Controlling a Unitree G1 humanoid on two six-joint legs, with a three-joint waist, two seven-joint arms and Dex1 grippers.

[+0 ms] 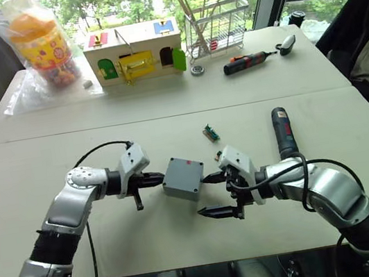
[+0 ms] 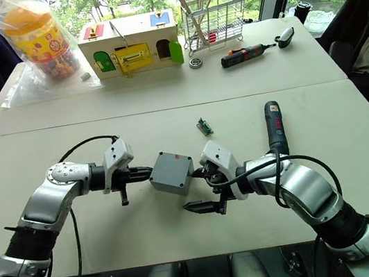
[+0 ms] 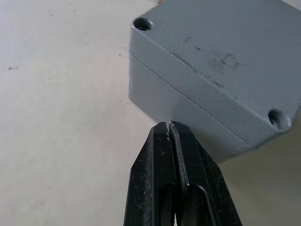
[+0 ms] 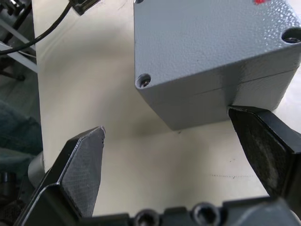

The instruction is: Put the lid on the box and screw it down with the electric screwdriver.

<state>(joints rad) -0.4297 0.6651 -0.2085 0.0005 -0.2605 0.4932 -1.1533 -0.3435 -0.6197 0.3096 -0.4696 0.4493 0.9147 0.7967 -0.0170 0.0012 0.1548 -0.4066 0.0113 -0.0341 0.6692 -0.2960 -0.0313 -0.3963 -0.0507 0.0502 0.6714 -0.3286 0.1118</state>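
The grey box (image 1: 179, 190) stands on the white table between my two grippers. The lid (image 1: 184, 171) lies on top of it, red mark up; a seam between the lid (image 4: 202, 42) and the box (image 4: 211, 106) shows in the wrist views. My left gripper (image 1: 160, 178) is shut, and its tip touches the box's left side (image 3: 188, 113). My right gripper (image 1: 204, 196) is open: one fingertip rests against the box's right side, the other hangs free in front of it. The electric screwdriver (image 1: 283, 131) lies on the table to the right, just behind my right arm.
At the back stand a wooden toy house (image 1: 134, 54), a wire rack (image 1: 217, 26) and a bagged candy jar (image 1: 43, 45). A smaller black-and-red screwdriver (image 1: 248, 62) lies by the rack. A small green part (image 1: 210, 132) lies behind the box.
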